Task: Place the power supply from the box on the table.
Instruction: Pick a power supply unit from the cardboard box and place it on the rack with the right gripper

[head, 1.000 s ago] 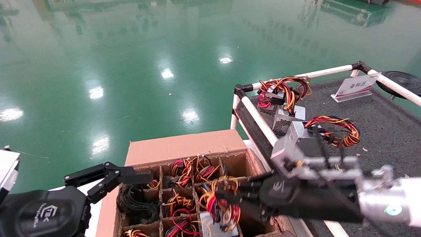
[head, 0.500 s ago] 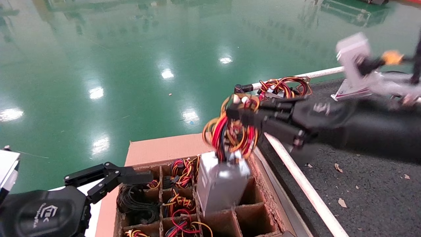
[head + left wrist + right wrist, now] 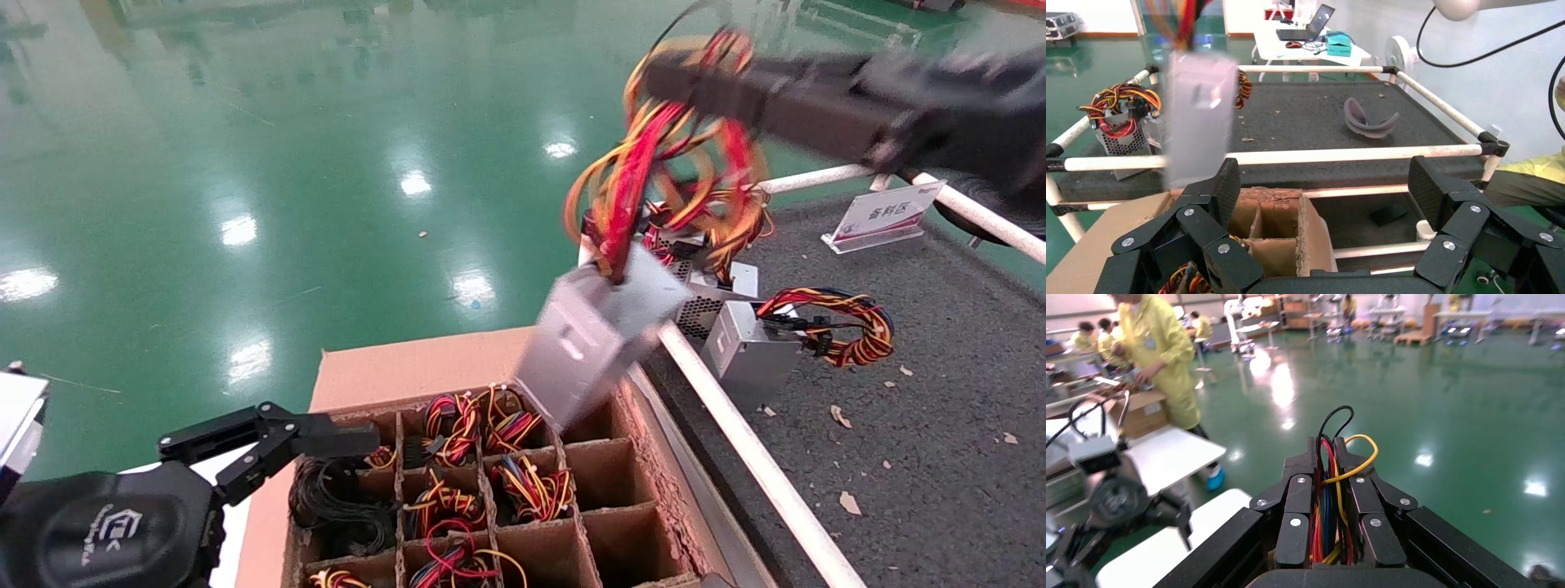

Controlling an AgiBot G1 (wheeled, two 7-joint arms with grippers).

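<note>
Above the box, my catch is airborne!

Between my right gripper (image 3: 1324, 478) fingers (image 3: 1297, 505), pinched tight, runs the wire bundle (image 3: 666, 175), and the power supply (image 3: 592, 331) dangles tilted below them. A moment ago it had barely left its cell; now it is clear of the box (image 3: 458, 371) and hangs by the white rail (image 3: 735, 445), with the table (image 3: 940, 384) beyond. Lift done, I reckon; carry-over and set-down remain, near the three supplies already there. My left gripper (image 3: 315, 441) waits wide open, empty, beside the box.
</note>
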